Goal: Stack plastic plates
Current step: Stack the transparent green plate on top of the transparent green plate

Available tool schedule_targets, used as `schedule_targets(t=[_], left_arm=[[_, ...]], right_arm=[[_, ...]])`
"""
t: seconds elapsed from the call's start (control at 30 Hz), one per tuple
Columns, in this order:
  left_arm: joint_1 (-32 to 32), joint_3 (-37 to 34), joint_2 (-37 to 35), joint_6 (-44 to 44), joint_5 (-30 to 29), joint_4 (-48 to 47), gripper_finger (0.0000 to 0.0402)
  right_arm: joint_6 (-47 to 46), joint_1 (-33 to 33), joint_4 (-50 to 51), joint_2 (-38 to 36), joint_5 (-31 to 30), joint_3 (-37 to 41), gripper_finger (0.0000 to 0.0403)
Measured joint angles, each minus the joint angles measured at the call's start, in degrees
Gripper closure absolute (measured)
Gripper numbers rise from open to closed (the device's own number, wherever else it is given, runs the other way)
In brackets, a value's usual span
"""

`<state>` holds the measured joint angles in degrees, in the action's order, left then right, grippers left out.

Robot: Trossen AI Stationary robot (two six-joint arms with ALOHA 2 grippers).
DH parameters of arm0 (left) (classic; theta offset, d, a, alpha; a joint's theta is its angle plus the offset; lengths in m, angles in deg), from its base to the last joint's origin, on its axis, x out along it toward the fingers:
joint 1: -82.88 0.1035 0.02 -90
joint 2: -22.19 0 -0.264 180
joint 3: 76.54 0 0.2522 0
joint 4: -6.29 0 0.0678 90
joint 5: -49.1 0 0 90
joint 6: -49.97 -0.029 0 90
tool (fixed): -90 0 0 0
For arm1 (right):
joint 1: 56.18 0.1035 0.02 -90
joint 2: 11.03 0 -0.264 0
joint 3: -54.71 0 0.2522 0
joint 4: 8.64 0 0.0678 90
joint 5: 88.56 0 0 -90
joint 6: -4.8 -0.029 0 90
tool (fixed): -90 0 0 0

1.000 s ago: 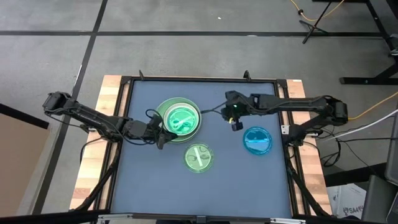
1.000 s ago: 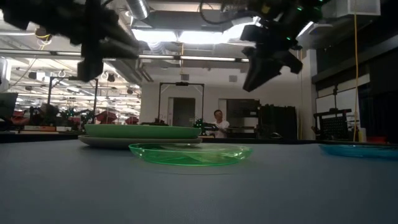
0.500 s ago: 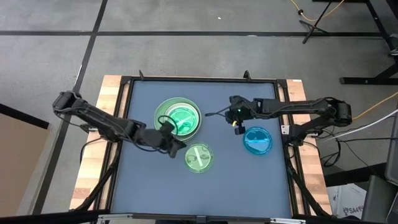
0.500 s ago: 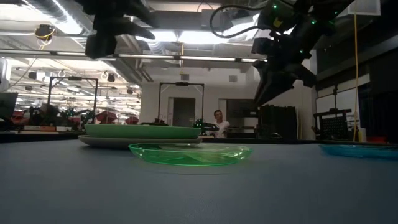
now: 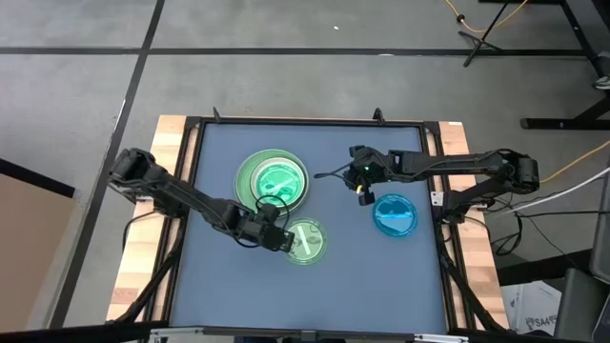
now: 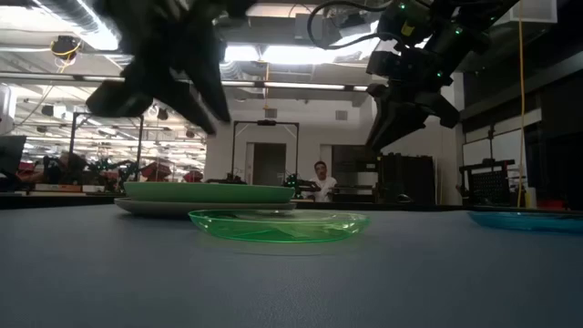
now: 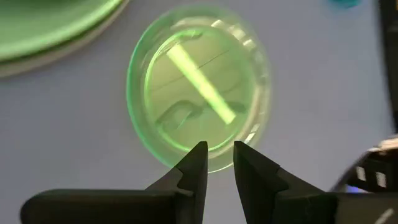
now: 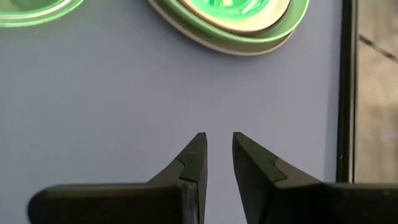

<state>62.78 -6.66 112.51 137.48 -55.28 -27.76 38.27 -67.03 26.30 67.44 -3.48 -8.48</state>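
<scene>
A stack of plates (image 5: 273,179), with a pale rim at the bottom and green on top, rests on the dark mat's far left part. A small translucent green plate (image 5: 305,241) lies flat nearer the middle, also seen in the left wrist view (image 7: 199,93). A small translucent blue plate (image 5: 395,215) lies flat to the right. My left gripper (image 5: 277,239) hovers at the small green plate's left rim, fingers narrowly open (image 7: 219,152). My right gripper (image 5: 362,193) hangs above the mat between the stack and the blue plate, also narrowly open (image 8: 217,144).
A black frame (image 5: 195,171) borders the mat, with wooden table edges outside it. Bare mat lies along the near side (image 5: 305,295). In the low view a person (image 6: 320,180) stands far off in the room behind the table.
My left gripper has swung from the stack's left side toward the table's near right, arriving at the small green plate's left rim. My right gripper moved slightly toward the blue plate early on, then held still. The plates have stayed put.
</scene>
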Motion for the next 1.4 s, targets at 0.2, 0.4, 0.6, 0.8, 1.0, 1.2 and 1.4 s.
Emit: schedule_targets(t=[0.2,0.4,0.6,0.8,1.0,1.2,1.4], left_arm=[[0.3,0.0,4.8,4.0,3.6,-1.6,0.0331],[0.7,0.0,6.2,6.6,3.7,-4.3,0.0331],[0.7,0.0,6.2,7.1,1.4,-6.2,0.0331],[1.5,0.0,6.6,7.0,1.0,-6.2,0.0331],[2.5,0.0,9.2,6.9,1.7,-4.5,0.0331],[2.6,0.0,11.9,6.8,2.2,-2.1,0.0331],[2.6,0.0,12.5,6.8,2.9,-1.3,0.0331]], right_arm=[[1.5,0.0,-2.0,0.0,0.0,0.0,0.0336],[1.6,0.0,-2.2,0.0,0.0,0.0,0.0336],[1.6,0.0,-2.2,0.0,0.0,0.0,0.0336],[1.6,0.0,-2.2,0.0,0.0,0.0,0.0336],[1.6,0.0,-2.3,0.0,0.0,0.0,0.0336],[1.6,0.0,-2.3,0.0,0.0,0.0,0.0336],[1.6,0.0,-2.5,0.0,0.0,0.0,0.0336]])
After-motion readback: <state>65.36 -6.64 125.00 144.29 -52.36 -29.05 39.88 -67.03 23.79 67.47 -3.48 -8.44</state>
